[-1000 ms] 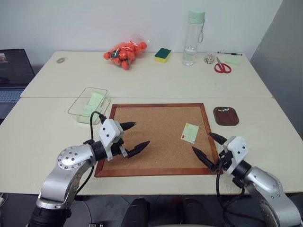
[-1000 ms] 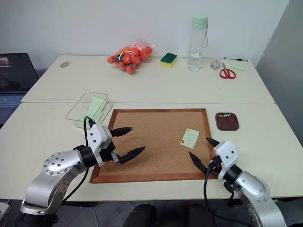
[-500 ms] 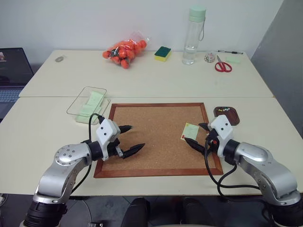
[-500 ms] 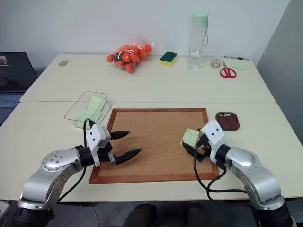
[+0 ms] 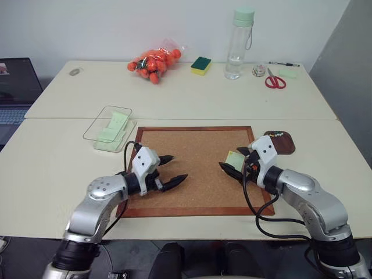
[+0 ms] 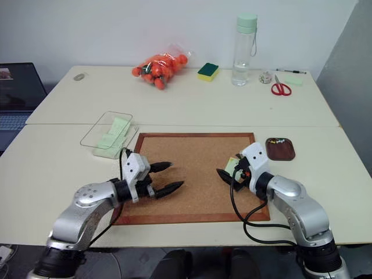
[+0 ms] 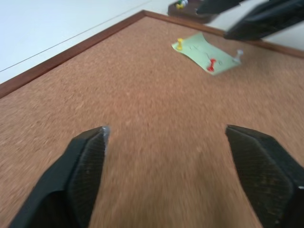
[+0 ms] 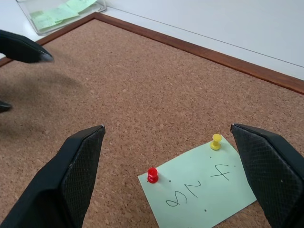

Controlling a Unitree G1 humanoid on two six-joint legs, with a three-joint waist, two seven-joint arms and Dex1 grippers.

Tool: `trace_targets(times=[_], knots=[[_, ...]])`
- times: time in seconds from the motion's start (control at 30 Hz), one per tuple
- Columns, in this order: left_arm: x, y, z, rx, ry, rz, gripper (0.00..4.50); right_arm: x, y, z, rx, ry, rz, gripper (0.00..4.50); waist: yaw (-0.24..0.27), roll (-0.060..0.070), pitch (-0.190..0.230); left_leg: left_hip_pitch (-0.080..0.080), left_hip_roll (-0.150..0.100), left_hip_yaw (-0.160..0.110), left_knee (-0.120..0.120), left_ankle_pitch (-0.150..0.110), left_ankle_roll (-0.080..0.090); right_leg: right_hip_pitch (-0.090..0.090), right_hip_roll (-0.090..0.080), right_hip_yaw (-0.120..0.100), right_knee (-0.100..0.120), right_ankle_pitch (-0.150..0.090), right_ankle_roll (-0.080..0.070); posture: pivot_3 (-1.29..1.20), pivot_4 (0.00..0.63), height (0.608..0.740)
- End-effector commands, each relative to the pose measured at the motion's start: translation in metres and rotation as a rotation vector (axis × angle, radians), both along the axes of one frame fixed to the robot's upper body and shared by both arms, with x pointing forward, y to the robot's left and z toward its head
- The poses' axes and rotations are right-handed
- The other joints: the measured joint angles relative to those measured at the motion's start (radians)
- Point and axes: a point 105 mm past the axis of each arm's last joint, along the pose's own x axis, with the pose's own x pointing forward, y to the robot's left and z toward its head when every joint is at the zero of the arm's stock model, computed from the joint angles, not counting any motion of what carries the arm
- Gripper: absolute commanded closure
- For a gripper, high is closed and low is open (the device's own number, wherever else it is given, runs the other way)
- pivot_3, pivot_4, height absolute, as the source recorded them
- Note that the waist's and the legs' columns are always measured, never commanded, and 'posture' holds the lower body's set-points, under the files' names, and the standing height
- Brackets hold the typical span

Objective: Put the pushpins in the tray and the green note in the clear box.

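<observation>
On cork board point(image 5: 195, 165): note point(image 8: 204, 187) pinned by red pin, yellow pin and clear pin; right gripper point(image 5: 233, 163) over it, left gripper point(image 5: 170, 171) apart, both spread, empty.

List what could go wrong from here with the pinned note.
1. The green note is held to the cork board by a red pushpin, a yellow pushpin and a clear pushpin; pulling the paper first would likely tear it.
2. The right gripper is open wide over the tiny pins, so it may close on the wrong one or miss.
</observation>
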Motion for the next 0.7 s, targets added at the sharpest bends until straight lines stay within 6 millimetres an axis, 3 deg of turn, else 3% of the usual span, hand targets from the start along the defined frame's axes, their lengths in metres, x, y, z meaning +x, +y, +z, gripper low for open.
trace_targets(times=[0.03, 0.23, 0.57, 0.7], knots=[[0.008, -0.003, 0.004, 0.036, -0.045, -0.016, 1.38, -0.003, -0.003, 0.018, 0.011, -0.08, -0.001, 0.0, -0.001, 0.0, 0.0, 0.001, 0.0, 0.0, 0.0, 0.0, 0.0, 0.0, 0.0, 0.0, 0.001, 0.0, 0.0, 0.0, 0.15, 0.74], [0.015, -0.007, -0.012, 0.093, -0.018, -0.032, 2.6, -0.002, -0.004, 0.018, -0.002, -0.107, -0.021, 0.0, -0.003, 0.0, 0.0, 0.003, 0.001, 0.0, 0.0, 0.0, 0.0, 0.0, 0.0, 0.0, 0.004, -0.001, -0.001, 0.0, 0.15, 0.74], [0.02, -0.003, -0.018, 0.095, -0.007, -0.005, 4.41, 0.001, -0.004, 0.016, 0.0, -0.092, -0.042, 0.0, -0.002, 0.0, 0.0, 0.003, 0.0, 0.0, 0.0, 0.001, 0.0, 0.0, 0.0, 0.0, 0.005, -0.001, -0.001, 0.0, 0.15, 0.74], [0.016, 0.0, -0.036, 0.124, 0.065, 0.002, 4.46, 0.005, -0.002, 0.012, -0.006, -0.067, -0.052, 0.0, -0.002, 0.0, 0.0, 0.003, 0.0, 0.0, 0.0, 0.001, -0.001, 0.0, 0.0, 0.0, 0.005, -0.001, -0.001, 0.0, 0.15, 0.74]])
